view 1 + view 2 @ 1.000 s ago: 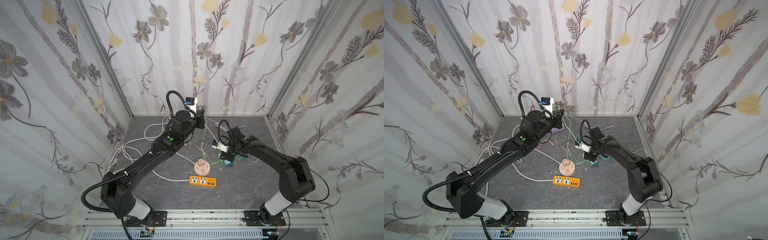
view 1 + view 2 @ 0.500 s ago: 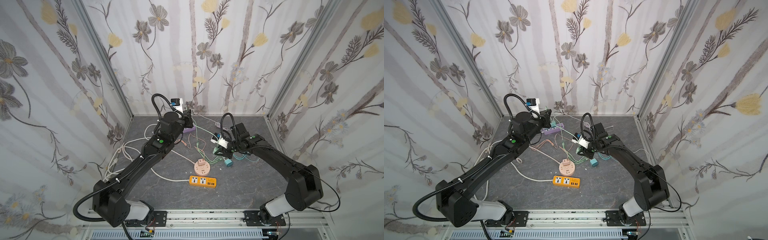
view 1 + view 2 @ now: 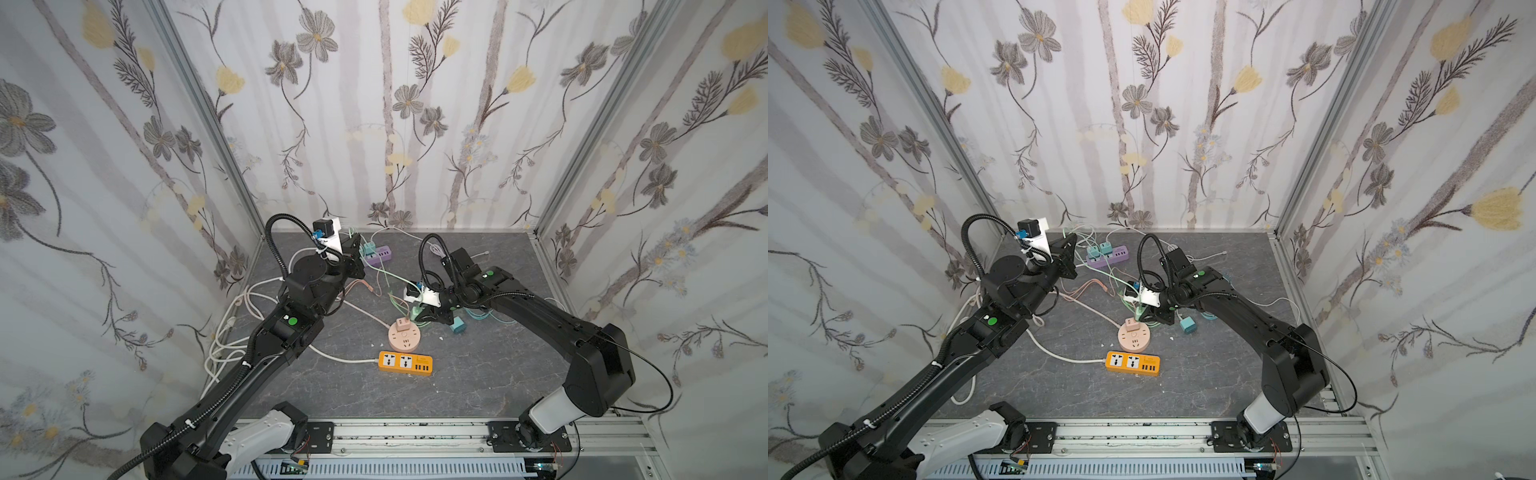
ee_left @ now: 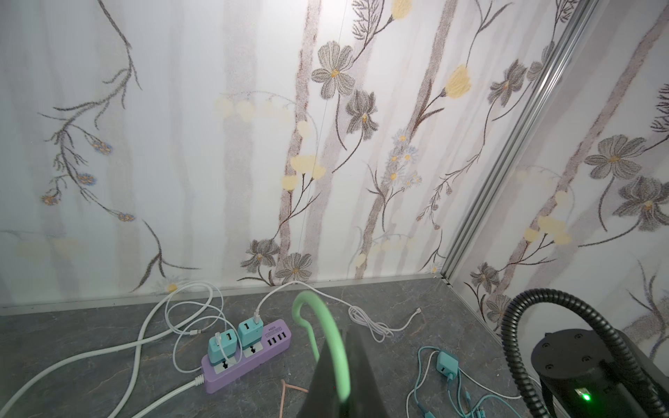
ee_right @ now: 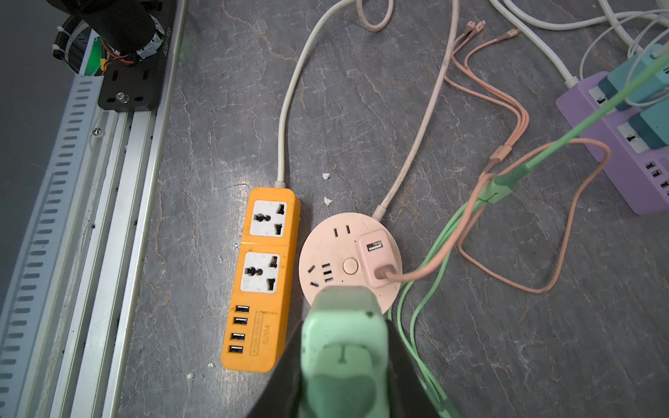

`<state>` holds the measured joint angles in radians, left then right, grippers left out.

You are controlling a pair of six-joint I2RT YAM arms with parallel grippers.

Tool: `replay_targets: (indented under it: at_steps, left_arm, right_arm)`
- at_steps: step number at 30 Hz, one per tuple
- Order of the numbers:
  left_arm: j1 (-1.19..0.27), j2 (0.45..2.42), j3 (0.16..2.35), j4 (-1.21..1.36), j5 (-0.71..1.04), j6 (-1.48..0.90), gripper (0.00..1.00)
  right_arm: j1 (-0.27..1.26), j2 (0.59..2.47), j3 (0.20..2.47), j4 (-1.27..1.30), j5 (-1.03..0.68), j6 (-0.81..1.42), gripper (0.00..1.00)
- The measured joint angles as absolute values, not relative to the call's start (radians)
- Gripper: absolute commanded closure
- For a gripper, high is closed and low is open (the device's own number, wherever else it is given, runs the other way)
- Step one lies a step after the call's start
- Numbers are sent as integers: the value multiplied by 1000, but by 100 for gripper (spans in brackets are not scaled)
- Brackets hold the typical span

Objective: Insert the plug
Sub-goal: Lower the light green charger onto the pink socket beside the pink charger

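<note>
L claw (image 4: pixel 342 354) pinched tight, R claw (image 5: pixel 344 347) clamped, pointing down.

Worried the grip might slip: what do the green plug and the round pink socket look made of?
The green plug: smooth matte plastic, apparently, with rounded edges and little glare. The round pink socket: hard plastic, it seems, satin finish, faintly grimy near the slots.

Left pincer (image 4: pixel 338 351) swung leftward with green cable (image 4: pixel 303 307), right pincer (image 5: pixel 342 365) brought green plug (image 5: pixel 344 307) nearer round pink socket (image 5: pixel 336 249).
</note>
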<state>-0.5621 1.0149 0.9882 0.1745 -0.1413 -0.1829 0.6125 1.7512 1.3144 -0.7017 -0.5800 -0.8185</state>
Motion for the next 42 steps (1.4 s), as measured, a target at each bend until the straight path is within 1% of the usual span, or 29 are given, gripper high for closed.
replay_targets:
  at_steps: [4,8,17,24,33,42]
  left_arm:
    - [-562,941,948,178,-153,-158,100]
    - [-562,907,900,162,-153,-154,100]
    - [-562,848,785,91,-242,-212,100]
    - [-562,844,762,77,-265,-244,100]
    - [-562,852,762,73,-268,-247,100]
    - [-562,855,762,72,-269,-248,100]
  right_arm:
    - [660,1783,1338,-725,-585,-853,94]
    - [696,1830,1338,-730,-586,-873,95]
    - [706,1913,1305,-707,-538,-928,97]
    - [706,1960,1282,-664,-532,-944,97]
    - [706,1968,1264,-611,-523,-952,98]
    - [717,1999,1279,-614,-498,-971,98]
